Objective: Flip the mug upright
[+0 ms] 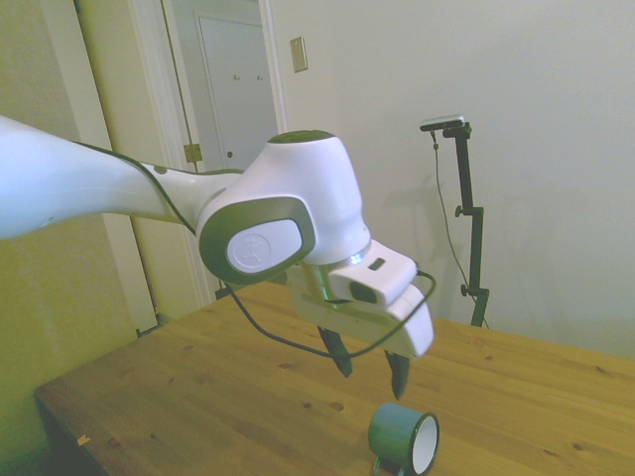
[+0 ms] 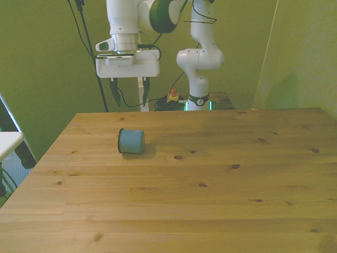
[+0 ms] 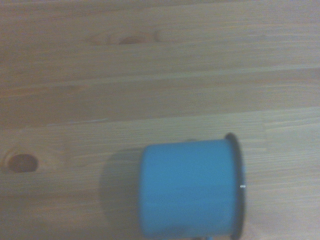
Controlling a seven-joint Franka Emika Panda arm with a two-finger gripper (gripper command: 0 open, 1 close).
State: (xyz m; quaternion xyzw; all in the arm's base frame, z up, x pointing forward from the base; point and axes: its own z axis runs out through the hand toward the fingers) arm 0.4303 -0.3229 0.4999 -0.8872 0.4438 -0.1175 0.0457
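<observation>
The teal mug (image 1: 401, 437) lies on its side on the wooden table (image 1: 228, 397), its white inside facing the side camera. In the front view the mug (image 2: 131, 141) rests near the table's far edge toward the front view's left, its dark rim pointing to that view's left. The wrist view shows the mug (image 3: 190, 187) from above, lying flat. My gripper (image 1: 372, 365) hangs open well above the mug with nothing between its fingers; in the front view the gripper (image 2: 130, 93) is straight over it.
The wooden table (image 2: 210, 179) stretches wide toward the front view's right. The arm's base (image 2: 197, 79) stands behind the far edge. A white door and wall are behind the arm in the side view.
</observation>
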